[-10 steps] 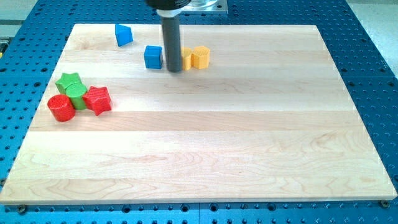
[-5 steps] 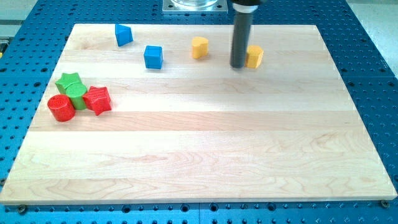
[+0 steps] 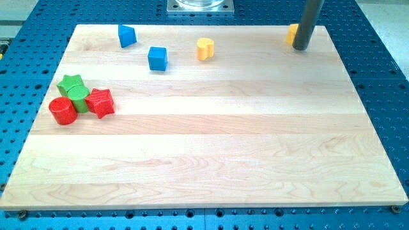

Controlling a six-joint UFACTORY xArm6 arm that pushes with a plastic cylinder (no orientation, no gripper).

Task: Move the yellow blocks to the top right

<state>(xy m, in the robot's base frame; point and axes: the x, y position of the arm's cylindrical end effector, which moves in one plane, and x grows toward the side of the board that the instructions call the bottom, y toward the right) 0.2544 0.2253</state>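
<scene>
One yellow block [image 3: 291,34] sits near the board's top right edge, mostly hidden behind my rod, so its shape is unclear. My tip [image 3: 301,48] rests on the board right against that block's right side. A second yellow block [image 3: 204,48], rounded like a heart, lies at the top middle of the board, far to the left of my tip.
A blue cube [image 3: 157,58] and a blue wedge-like block [image 3: 126,36] lie at the top left. A green star [image 3: 70,83], a green block [image 3: 80,98], a red cylinder [image 3: 62,110] and a red star [image 3: 100,102] cluster at the left. The wooden board [image 3: 211,153] lies on a blue perforated table.
My tip swept from the top middle to the top right, pushing one yellow block with it. The other yellow block stayed at the top middle.
</scene>
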